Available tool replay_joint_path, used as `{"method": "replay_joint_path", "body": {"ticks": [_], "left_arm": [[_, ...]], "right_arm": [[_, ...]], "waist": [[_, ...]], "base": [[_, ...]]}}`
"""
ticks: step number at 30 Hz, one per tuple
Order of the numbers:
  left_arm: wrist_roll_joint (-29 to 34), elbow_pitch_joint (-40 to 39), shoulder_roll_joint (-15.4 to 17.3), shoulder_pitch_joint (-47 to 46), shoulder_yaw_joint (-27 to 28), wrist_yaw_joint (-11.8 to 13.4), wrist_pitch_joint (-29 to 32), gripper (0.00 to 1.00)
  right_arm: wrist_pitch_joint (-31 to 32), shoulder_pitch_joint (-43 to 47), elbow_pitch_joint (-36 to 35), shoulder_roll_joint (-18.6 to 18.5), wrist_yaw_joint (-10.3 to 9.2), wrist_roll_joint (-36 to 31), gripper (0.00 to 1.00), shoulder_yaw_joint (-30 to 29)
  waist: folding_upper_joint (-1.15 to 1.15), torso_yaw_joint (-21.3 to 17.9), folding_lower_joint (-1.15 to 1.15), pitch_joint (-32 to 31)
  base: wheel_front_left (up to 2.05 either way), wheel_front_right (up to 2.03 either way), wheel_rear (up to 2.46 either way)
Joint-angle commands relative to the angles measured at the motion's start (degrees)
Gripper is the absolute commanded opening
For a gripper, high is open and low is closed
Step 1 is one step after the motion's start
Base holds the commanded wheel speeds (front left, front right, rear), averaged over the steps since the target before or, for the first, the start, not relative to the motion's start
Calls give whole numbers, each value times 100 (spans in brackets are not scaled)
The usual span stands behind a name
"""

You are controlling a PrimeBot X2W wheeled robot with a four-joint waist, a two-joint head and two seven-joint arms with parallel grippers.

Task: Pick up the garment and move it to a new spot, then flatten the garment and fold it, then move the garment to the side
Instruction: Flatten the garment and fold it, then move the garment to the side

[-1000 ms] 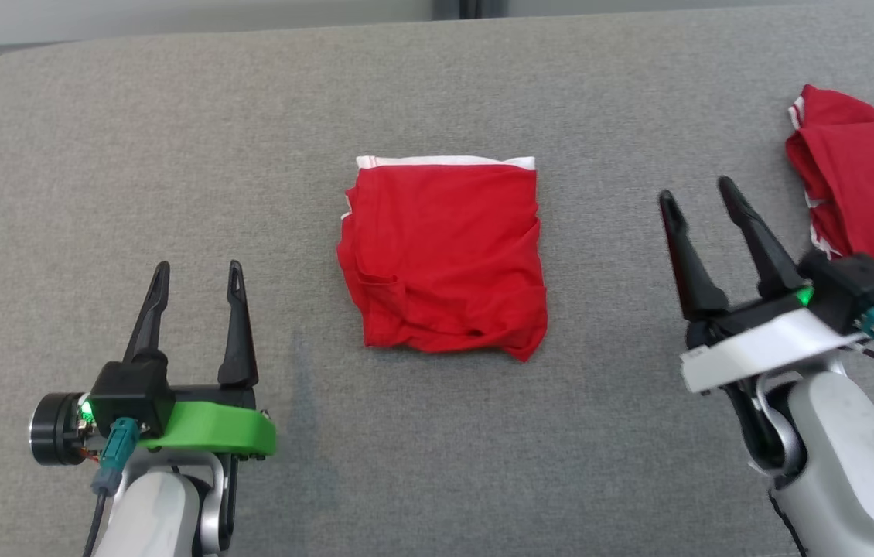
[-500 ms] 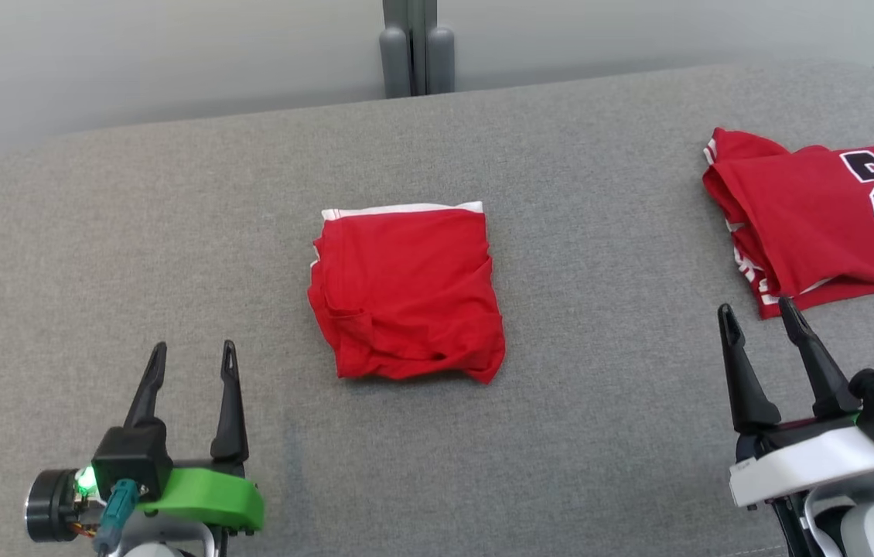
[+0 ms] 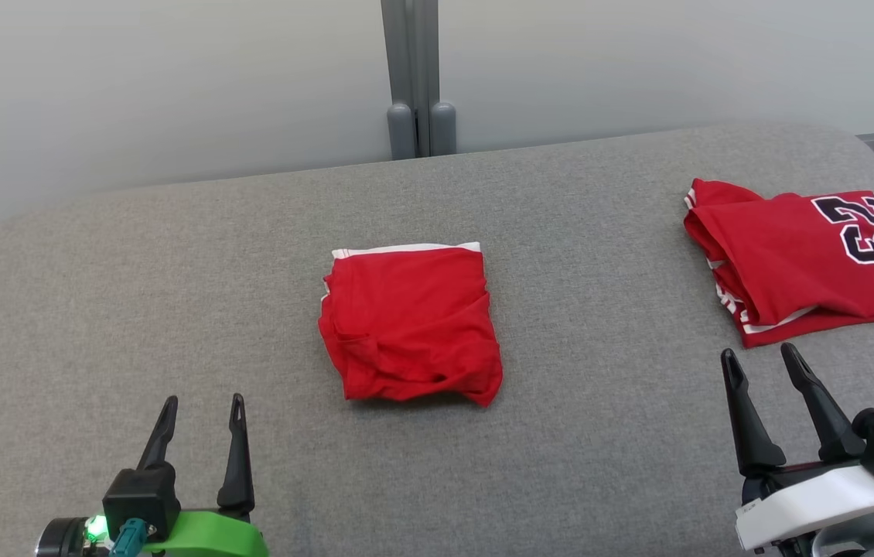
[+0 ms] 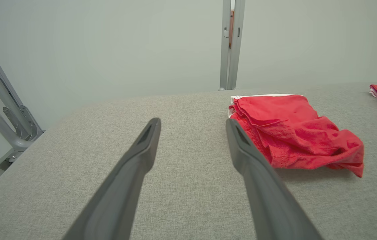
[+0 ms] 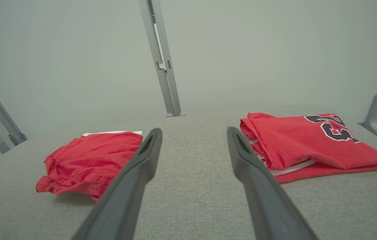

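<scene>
- A red garment (image 3: 410, 333), soft cloth folded into a rough square with a white band along its far edge, lies in the middle of the grey woven-fabric table top (image 3: 174, 309); its near edge is rumpled and bulges a little; nothing touches it.
- The left gripper (image 3: 203, 400), two long dark tapered fingers on a bright green plastic bracket (image 3: 205, 538), sits at the lower left of the head view; its fingers stand wide apart with bare grey fabric between them; it holds nothing; it is well apart from the red garment, nearer the robot and off to the left.
- In the left wrist view the red garment lies beyond and to the right of the right-hand finger; stacked folds show along its side.
- The right gripper (image 3: 758, 352), the same kind of dark fingers on a white plastic bracket (image 3: 816, 503), sits at the lower right; its fingers are spread wide and empty.
- A red jersey with black numerals edged in white (image 3: 800, 263), folded flat, lies near the right end of the table top, well apart from the red garment; white trim shows along its near edge; the right gripper's tips stop just short of that edge in the head view.
- A grey metal upright post (image 3: 414, 77) stands against the pale wall (image 3: 135, 93) behind the table's far edge; an angled grey metal brace (image 4: 5, 110) shows at the left of the left wrist view.
</scene>
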Motion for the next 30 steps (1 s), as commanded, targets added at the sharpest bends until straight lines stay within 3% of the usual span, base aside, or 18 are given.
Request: {"method": "replay_joint_path", "body": {"ticks": [1, 20, 30], "left_arm": [[-26, -8, 41, 93, 17, 26, 9, 100], [-66, -36, 51, -120, -2, 69, -89, 100], [118, -217, -154, -1173, -126, -7, -257, 100]], "right_arm": [[22, 52, -50, 8, 0, -51, 100, -18], [115, 24, -116, -4, 0, -17, 100, -151], [268, -1029, 234, -444, 0, 152, 100, -45]], "waist": [[0, 12, 0, -4], [0, 153, 0, 117], [0, 853, 0, 1465]], "base": [[0, 0, 0], [0, 0, 0], [0, 0, 0]]}}
